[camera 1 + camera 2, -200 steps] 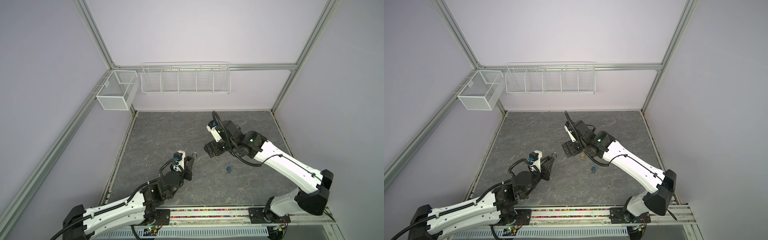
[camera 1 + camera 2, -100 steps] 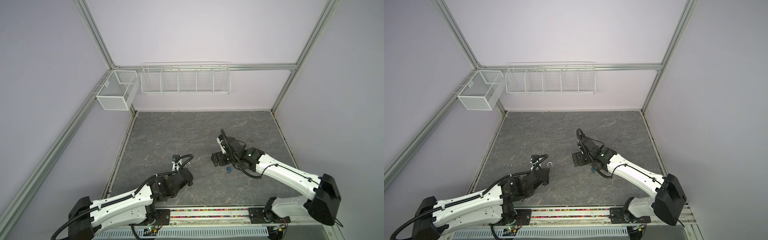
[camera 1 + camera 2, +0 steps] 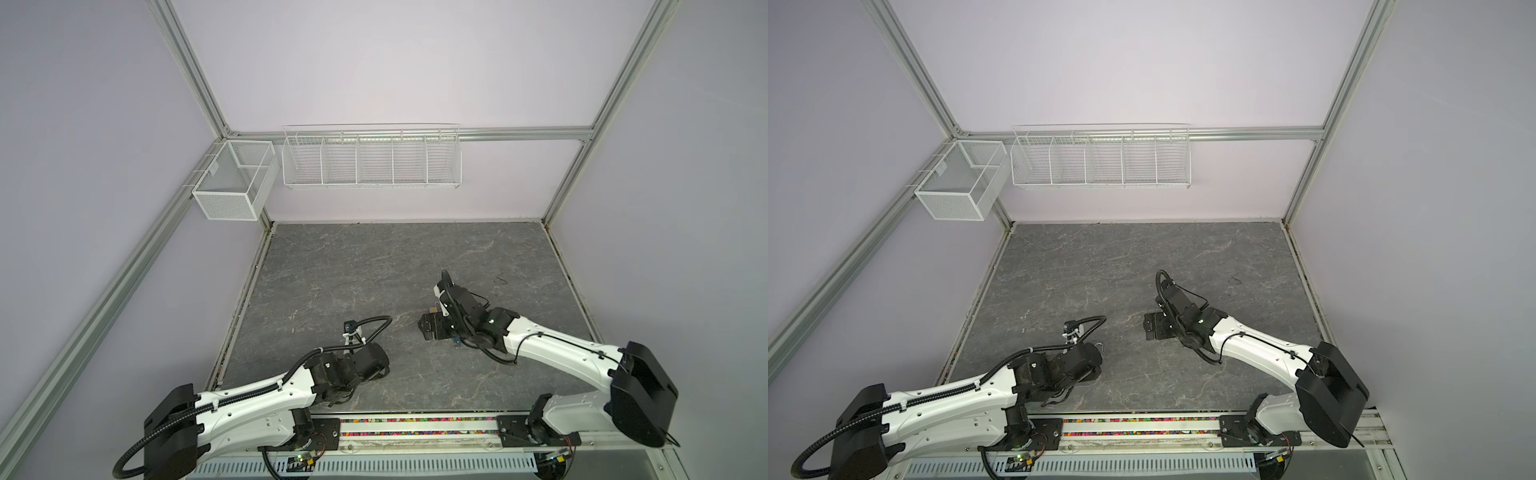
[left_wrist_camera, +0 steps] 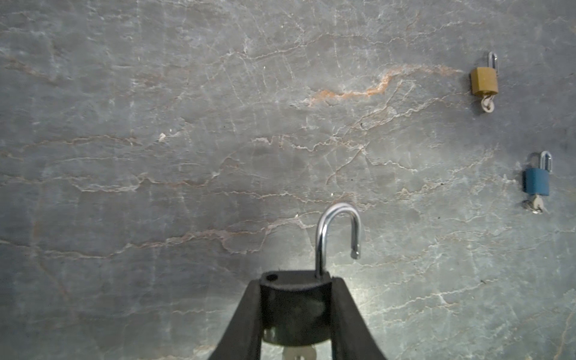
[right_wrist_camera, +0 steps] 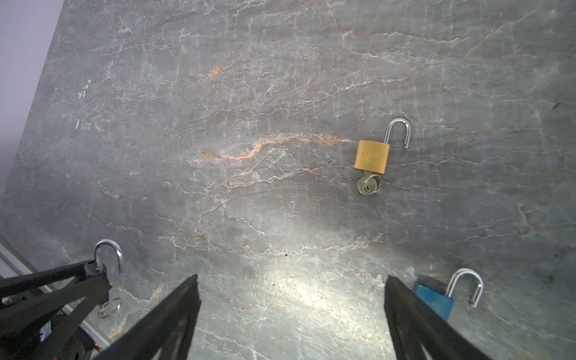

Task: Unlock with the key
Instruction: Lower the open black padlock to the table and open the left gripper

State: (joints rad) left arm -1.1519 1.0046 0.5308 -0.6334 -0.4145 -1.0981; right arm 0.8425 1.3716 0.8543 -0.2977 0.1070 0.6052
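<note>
Both arms have sunk lower and drawn back toward the bottom of both top views. At lower centre, the left gripper (image 4: pixel 296 282) clamps the black padlock (image 4: pixel 294 302) just above the table (image 3: pixel 374 257), shackle (image 4: pixel 338 237) sprung, key (image 4: pixel 299 353) inserted. The right gripper (image 5: pixel 291 277) gapes empty beside the blue padlock (image 5: pixel 433 300), near the brass padlock (image 5: pixel 372 156).

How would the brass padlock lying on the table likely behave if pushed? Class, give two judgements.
The brass padlock would probably slide, not roll: its flat body lies flush. Its open shackle might pivot, and the inserted key could snag.
</note>
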